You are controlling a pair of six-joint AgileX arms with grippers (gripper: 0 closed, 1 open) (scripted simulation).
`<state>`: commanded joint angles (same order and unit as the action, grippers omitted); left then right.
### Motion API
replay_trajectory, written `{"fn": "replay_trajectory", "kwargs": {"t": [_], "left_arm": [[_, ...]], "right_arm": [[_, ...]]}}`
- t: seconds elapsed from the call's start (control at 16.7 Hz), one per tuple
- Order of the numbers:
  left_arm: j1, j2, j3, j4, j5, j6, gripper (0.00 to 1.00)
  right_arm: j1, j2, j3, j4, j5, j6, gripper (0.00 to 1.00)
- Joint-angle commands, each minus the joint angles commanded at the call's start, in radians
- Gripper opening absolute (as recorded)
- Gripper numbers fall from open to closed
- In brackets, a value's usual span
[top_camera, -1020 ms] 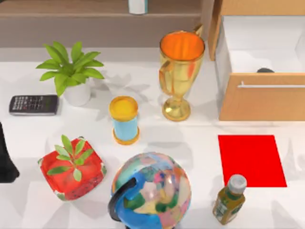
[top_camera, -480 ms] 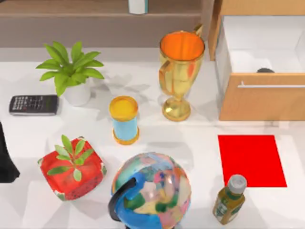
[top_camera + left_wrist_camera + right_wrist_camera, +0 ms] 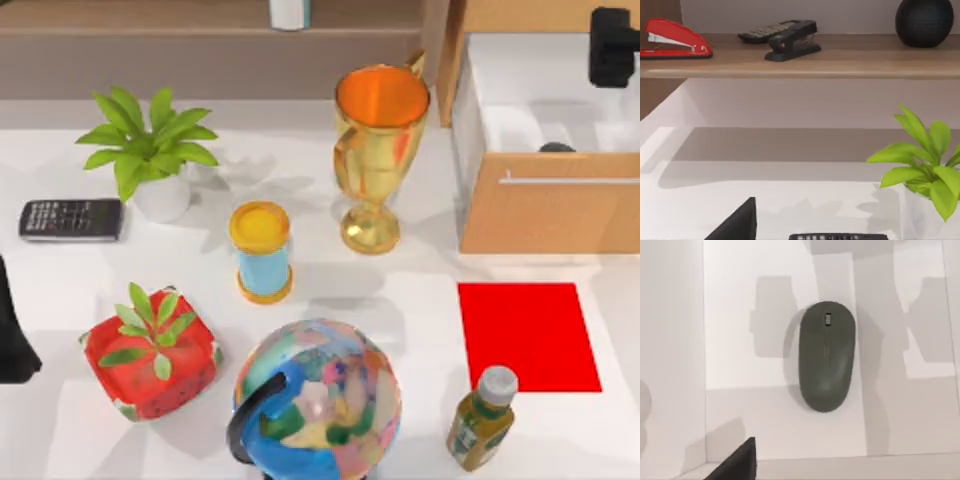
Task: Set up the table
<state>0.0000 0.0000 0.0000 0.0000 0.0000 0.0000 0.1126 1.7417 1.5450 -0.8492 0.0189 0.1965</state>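
Glossy white table (image 3: 400, 300); wooden drawer cabinet (image 3: 545, 215).

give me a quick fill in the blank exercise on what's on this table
1. The computer mouse lies inside the open ____.
2. The bottle stands just below the ____ mat on the table.
3. The calculator lies at the table's ____ side.
4. The gold trophy has an ____ interior.

Missing words: drawer; red; left; orange

Under the right hand (image 3: 612, 45) the open drawer (image 3: 548, 205) lies clear around the mouse (image 3: 826, 356); drawer walls flank it.
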Motion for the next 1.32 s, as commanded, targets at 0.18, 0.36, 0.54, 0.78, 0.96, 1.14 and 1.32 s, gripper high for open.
{"fn": "replay_trajectory", "kwargs": {"t": [0.18,0.36,0.54,0.78,0.96,1.14,1.32], "left_arm": [[0.000,0.000,0.000,0.000,0.000,0.000,1.00],[0.000,0.000,0.000,0.000,0.000,0.000,1.00],[0.000,0.000,0.000,0.000,0.000,0.000,1.00],[0.000,0.000,0.000,0.000,0.000,0.000,1.00],[0.000,0.000,0.000,0.000,0.000,0.000,1.00],[0.000,0.000,0.000,0.000,0.000,0.000,1.00],[0.000,0.000,0.000,0.000,0.000,0.000,1.00]], "right_arm": [[0.019,0.296,0.252,-0.142,0.001,0.036,1.00],[0.028,0.518,0.440,-0.257,0.005,0.063,1.00],[0.028,0.647,0.560,-0.326,0.010,0.081,1.00],[0.026,0.685,0.604,-0.344,0.012,0.087,1.00],[0.023,0.684,0.601,-0.343,0.011,0.086,1.00],[0.023,0.682,0.594,-0.337,0.012,0.086,1.00],[0.024,0.676,0.574,-0.322,0.012,0.086,1.00]]}}
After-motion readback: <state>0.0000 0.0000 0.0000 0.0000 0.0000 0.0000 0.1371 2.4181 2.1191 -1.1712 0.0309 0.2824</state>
